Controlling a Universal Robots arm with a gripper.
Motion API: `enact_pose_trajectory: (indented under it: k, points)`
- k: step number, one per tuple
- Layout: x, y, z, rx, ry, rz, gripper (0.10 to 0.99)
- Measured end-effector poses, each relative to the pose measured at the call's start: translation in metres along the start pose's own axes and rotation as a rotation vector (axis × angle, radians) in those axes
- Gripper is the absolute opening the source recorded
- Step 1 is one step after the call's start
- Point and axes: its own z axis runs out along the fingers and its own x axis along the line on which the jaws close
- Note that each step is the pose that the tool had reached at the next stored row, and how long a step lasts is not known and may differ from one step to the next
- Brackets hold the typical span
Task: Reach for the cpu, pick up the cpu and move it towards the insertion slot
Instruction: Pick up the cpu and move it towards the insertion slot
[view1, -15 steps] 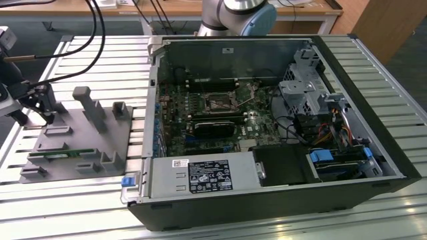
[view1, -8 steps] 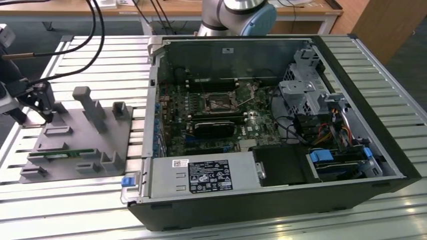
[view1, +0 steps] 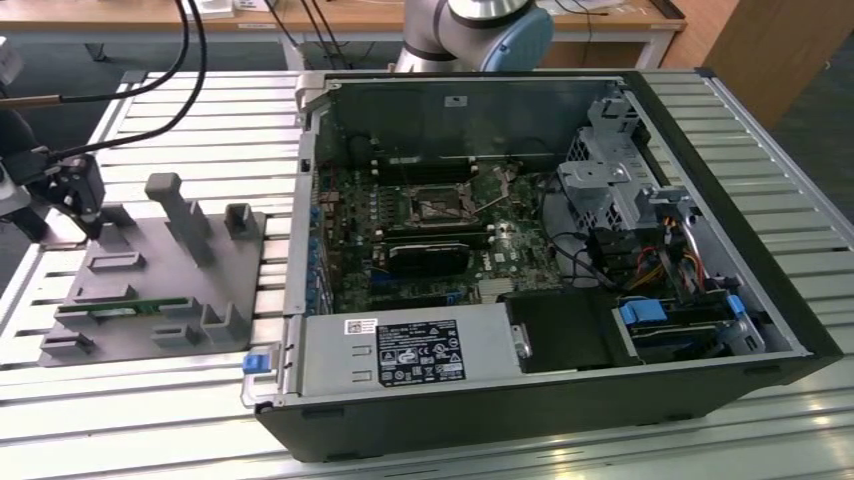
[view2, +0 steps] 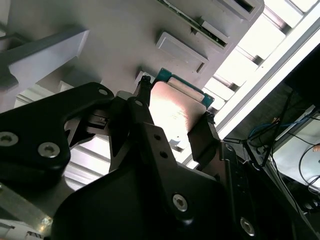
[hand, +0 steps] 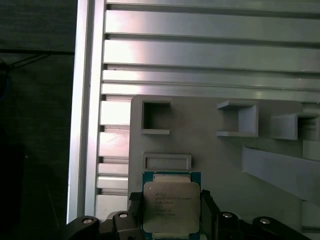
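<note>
Gripper (view1: 91, 222) stood at the exterior view's left, low over the grey holder tray (view1: 140, 275) on the slatted metal surface (view1: 187, 130), well apart from the open computer case (view1: 721, 335). In both wrist views the fingers (hand: 136, 211) were drawn in narrow, one on each of two opposite edges of the cpu (hand: 171, 206). They looked to be touching those edges; no gap could be made out on either side. The cpu lay flat between them, silvery top toward the camera, green rim showing along the edge away from the gripper. It sat over the tray near one corner, just beside a small raised rectangular frame (hand: 166, 161). It was lifted clear of the tray. The insertion slot (view1: 441, 207) was inside the case on the motherboard (view1: 507, 250), dark centre within a metal frame, well apart from the cpu. A green memory stick (view1: 120, 308) lay in a holder on the tray.
</note>
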Motion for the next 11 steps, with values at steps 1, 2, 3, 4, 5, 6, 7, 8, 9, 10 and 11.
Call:
enact_pose_trajectory:
  k: [1,2,3,4,5,6,7,8,9,10,11]
  points:
    - [0.0,0.0001,-0.0008,0.0,0.0,0.0,0.545]
    - [0.0,0.0002,-0.0016,0.0,0.0,0.0,0.545]
    - [0.0,0.0004,-0.0023,0.0,0.0,0.0,0.545]
    - [0.0,0.0005,-0.003,0.0,0.0,0.0,0.545]
    - [-0.0001,0.0006,-0.0037,0.0,0.0,0.0,0.545]
    - [-0.0001,0.0007,-0.0044,0.0,0.0,0.0,0.545]
    - [-0.0001,0.0008,-0.0052,0.0,0.0,0.0,0.545]
    - [-0.0001,0.001,-0.0061,0.0,0.0,0.0,0.545]
    - [-0.0001,0.0012,-0.0069,0.0,-0.0001,0.0,0.545]
    - [-0.0001,0.0012,-0.0078,0.0,0.0,0.0,0.545]
    - [-0.0001,0.0014,-0.0087,0.0,0.0,0.0,0.545]
